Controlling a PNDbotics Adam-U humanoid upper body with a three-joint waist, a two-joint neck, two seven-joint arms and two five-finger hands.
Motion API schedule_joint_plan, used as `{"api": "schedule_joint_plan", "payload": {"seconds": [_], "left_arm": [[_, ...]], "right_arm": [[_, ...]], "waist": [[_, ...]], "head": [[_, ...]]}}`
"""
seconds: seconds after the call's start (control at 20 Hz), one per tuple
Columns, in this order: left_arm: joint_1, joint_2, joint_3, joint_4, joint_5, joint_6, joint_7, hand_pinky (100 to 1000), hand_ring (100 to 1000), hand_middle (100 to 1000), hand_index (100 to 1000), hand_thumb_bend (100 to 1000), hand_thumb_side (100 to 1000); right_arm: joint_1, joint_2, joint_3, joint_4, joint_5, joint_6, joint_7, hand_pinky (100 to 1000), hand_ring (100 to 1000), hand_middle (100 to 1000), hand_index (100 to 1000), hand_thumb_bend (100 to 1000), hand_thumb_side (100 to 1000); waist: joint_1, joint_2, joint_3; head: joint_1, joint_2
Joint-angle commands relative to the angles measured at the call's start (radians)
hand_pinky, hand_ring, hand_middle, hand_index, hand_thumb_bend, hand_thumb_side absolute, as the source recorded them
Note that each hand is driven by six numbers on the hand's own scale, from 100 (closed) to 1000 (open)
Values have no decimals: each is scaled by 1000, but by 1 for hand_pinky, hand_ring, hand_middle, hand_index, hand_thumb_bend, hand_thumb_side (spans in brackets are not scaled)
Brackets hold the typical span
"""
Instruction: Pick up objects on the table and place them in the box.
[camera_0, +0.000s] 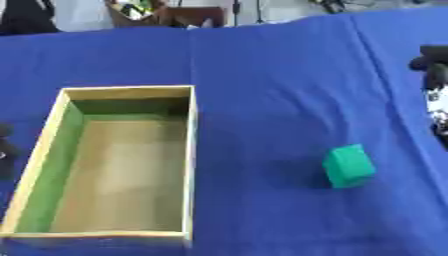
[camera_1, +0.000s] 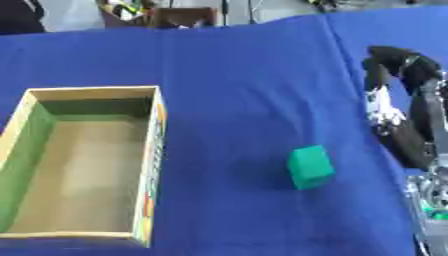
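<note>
So the setup's pretty simple here: one green block (camera_1: 310, 167) sitting on the blue cloth (camera_0: 262, 75), well apart from the box (camera_0: 191, 150), off to its right and a bit nearer the camera. The box is open-topped with nothing in it as far as I can see, long side running away from the robot, so the block isn't in yet and the pick hasn't happened. The right hand (camera_1: 389, 107) shows along the right edge, up and beyond the block, not touching it. Its fingers look curled downward with nothing in them, though it's blurry enough that I wouldn't swear to the exact pose. My guess is it's parked there on the way in, since the block is on that side and the right arm is the obvious one to take it. The left hand barely shows: there's a dark shape (camera_0: 5, 145) at the left edge next to the box that's probably it, but I can't tell what the fingers are doing. The block sits slightly turned, so the hand would likely need to line up with its faces before closing.
</note>
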Motion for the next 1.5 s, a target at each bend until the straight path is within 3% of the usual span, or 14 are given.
{"api": "schedule_joint_plan", "payload": {"seconds": [0.05,0.35,0.5,0.6,0.9,0.95,1.2,1.5], "left_arm": [[-6,8,5,-19,-4,0,-1,100,343,483,495,100,911],[-6,8,6,-19,-5,1,0,100,344,483,494,100,911],[-5,8,5,-19,-5,1,-1,100,344,483,495,100,911],[-4,9,5,-19,-5,2,-1,100,344,483,495,100,912],[-2,12,5,-19,-7,2,-2,100,345,484,495,100,911],[-1,13,5,-19,-7,2,-3,100,345,484,495,100,911],[2,18,3,-19,-8,2,-4,100,345,484,495,100,910],[3,22,-1,-19,-7,1,-8,100,346,484,495,100,910]], "right_arm": [[-9,-11,-8,-21,6,-4,3,799,708,630,785,100,772],[-8,-19,-10,-21,14,-12,2,800,717,639,788,100,837],[-8,-39,-14,-21,31,-24,4,801,737,661,801,100,1000],[-7,-65,-16,-21,47,-39,11,804,752,681,813,100,1000],[-2,-222,-27,-21,164,-135,92,811,803,756,849,110,1000],[-2,-261,-25,-21,192,-158,112,811,817,773,854,206,1000],[-8,-430,-5,-21,341,-260,202,819,850,782,862,410,1000],[-39,-586,70,-21,490,-340,335,832,885,802,879,461,1000]], "waist": [[-2,-19,0],[-4,-20,0],[-4,-21,0],[-5,-21,-1],[-9,-23,0],[-10,-24,1],[-13,-26,2],[-16,-29,12]], "head": [[-1,-11],[7,-2],[17,14],[19,24],[24,32],[25,31],[22,29],[11,19]]}}
